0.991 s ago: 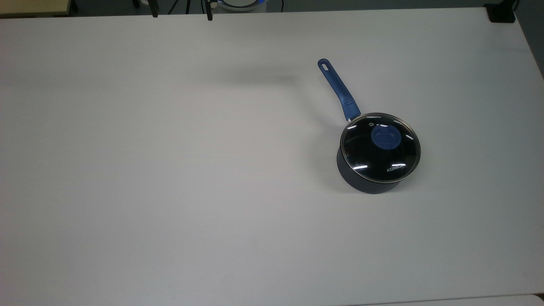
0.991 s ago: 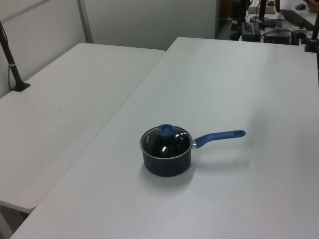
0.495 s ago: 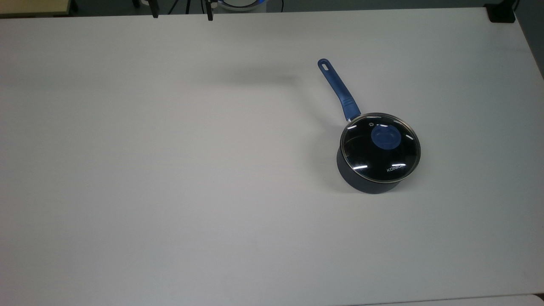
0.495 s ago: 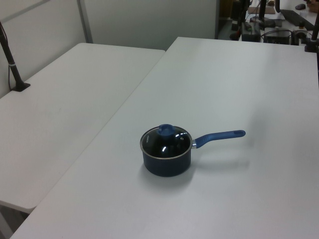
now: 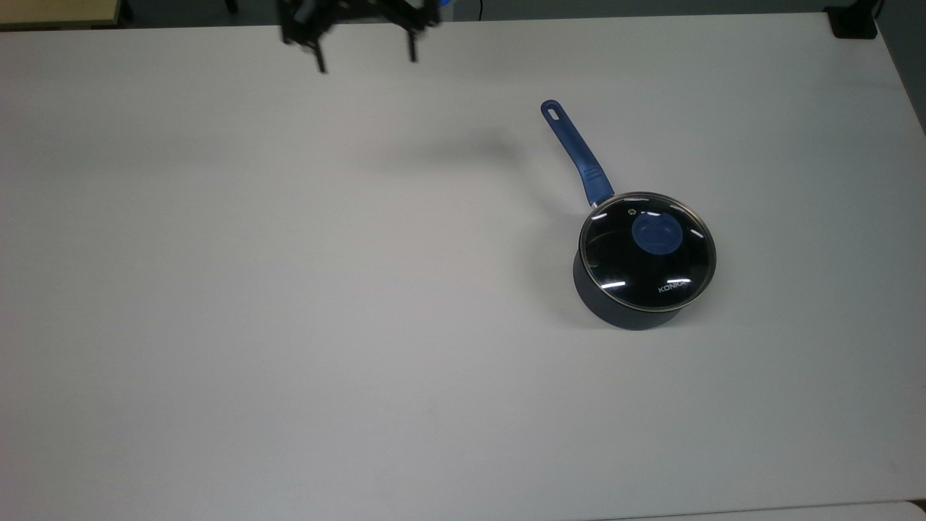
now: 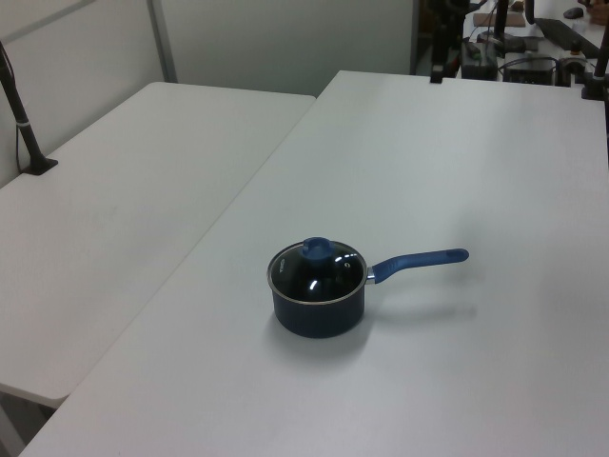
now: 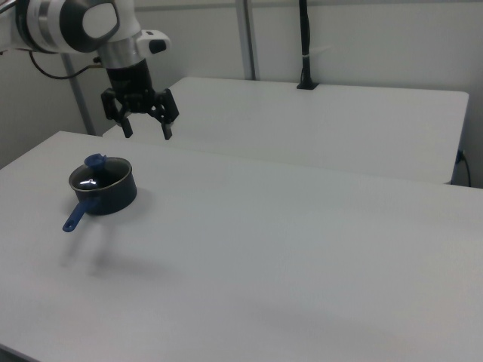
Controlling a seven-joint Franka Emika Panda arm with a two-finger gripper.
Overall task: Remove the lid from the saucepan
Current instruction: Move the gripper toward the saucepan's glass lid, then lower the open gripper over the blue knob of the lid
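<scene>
Pincer (image 5: 365, 54) has dropped further into the top view vs 0.5 s ago: before just two finger tips at the upper edge, now more of the assy shows and its shadow on the bench (image 5: 289, 325) has shifted a bit toward the pan. Saucepan (image 5: 629, 300) and lid (image 5: 647, 250) unchanged.

Pincer state: released, fingers spread wide, nothing between them; clear in the right view (image 7: 145, 127).

Lid is seated on the saucepan, blue knob (image 5: 656, 234) at ctr, KONKA text toward the top view's bottom. Pan sits on the bench in the top view's right half, handle (image 5: 577, 153) pointing up-left in the top view, roughly toward the pincer side.

Key relation: knob lies down and to the right of the pincer in the top view, well apart, and pincer hangs high above bench level. In the right view the pan (image 7: 103, 188) is below and just left of the pincer.

My read: approach phase, no contact yet. Next move needs lateral travel past the handle, then descent centred on the knob. Knob is round, so finger orientation prob not critical.
</scene>
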